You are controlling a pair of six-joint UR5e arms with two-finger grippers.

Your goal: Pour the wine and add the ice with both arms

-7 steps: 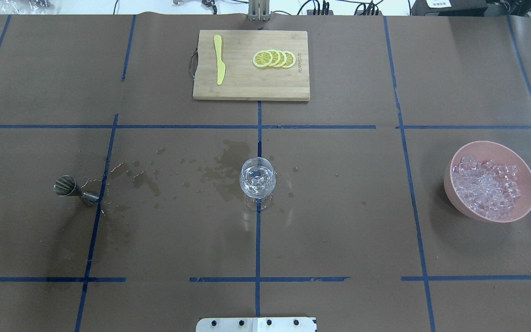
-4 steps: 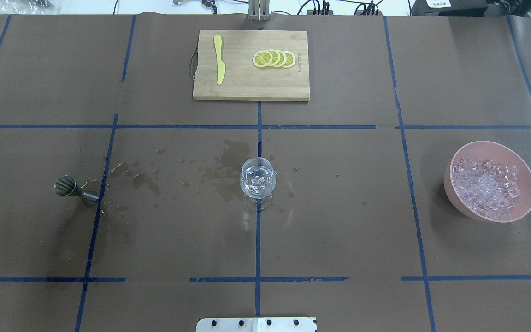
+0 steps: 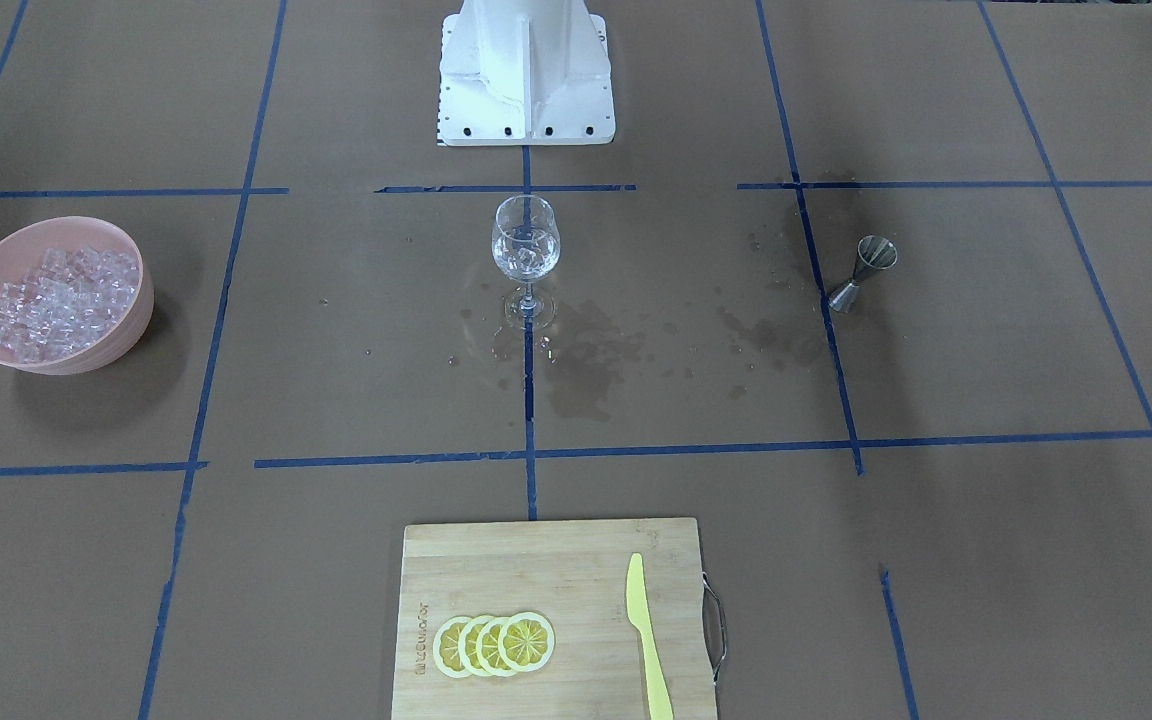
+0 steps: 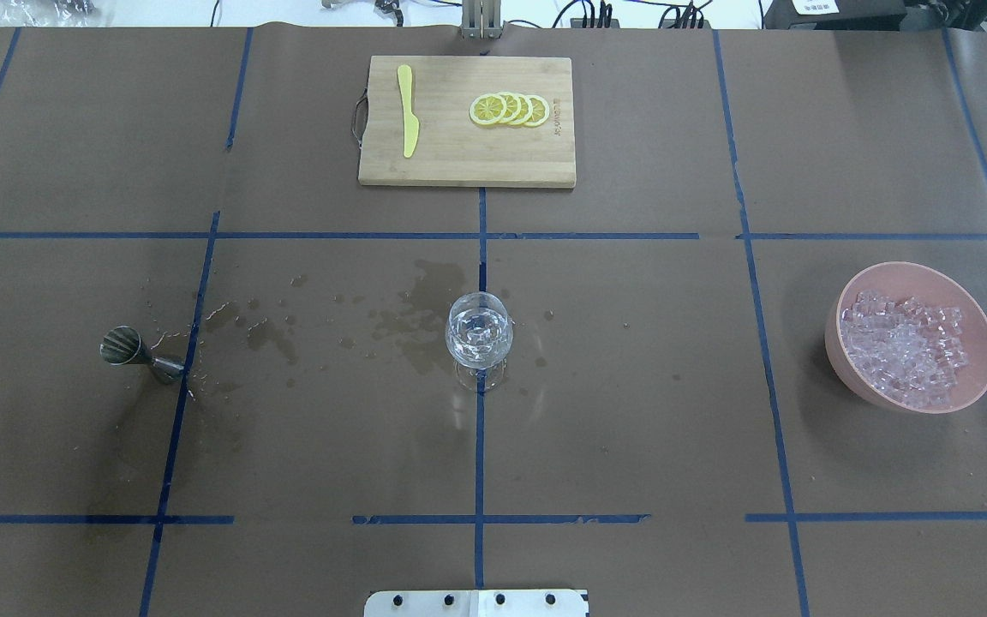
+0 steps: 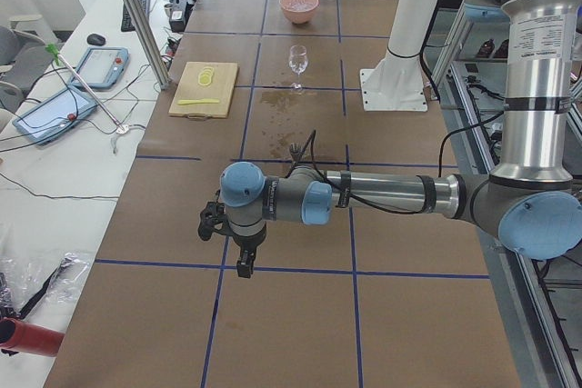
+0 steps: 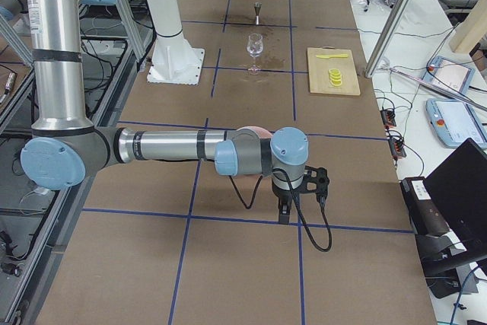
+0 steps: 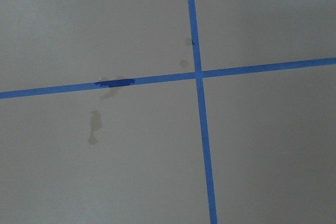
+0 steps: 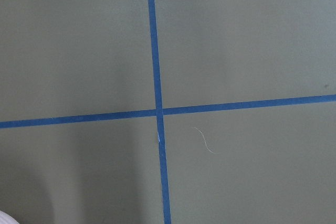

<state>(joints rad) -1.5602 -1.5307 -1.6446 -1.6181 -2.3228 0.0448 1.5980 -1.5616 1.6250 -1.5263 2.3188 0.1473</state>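
Overhead and front-facing views show the table's middle stretch without either arm. The side views alone show the left arm [image 5: 391, 193] and right arm [image 6: 167, 146], each stretched low along its own end of the table. The wrist views show brown paper and crossing blue tape, with small stains under the left wrist and the bowl's edge in the corner of the right one.

The table [image 4: 631, 411] is covered in brown paper gridded with blue tape. Wet stains [image 4: 425, 313] spread beside the wine glass [image 4: 478, 337] at centre. A metal jigger [image 4: 140, 353] stands on the robot's left. A cutting board [image 4: 459, 163] at the far edge carries lemon slices [image 4: 511, 110] and a yellow knife [image 4: 409, 111]. The white pedestal base [image 3: 526, 70] stands at the robot's edge. The side views show benches with tablets, cables and a laptop.

The ice [image 4: 905, 347] is heaped in a pink bowl [image 4: 840, 364] on the robot's right. A few cubes also sit in the wine glass.

The left gripper [image 5: 242, 265] hangs downward over a tape line, well apart from both. The right gripper [image 6: 283, 215] hangs likewise. A pink sliver behind its wrist is probably the bowl, so the ice is near it. How far either pair of jaws is parted cannot be told; nothing can be seen held in either.
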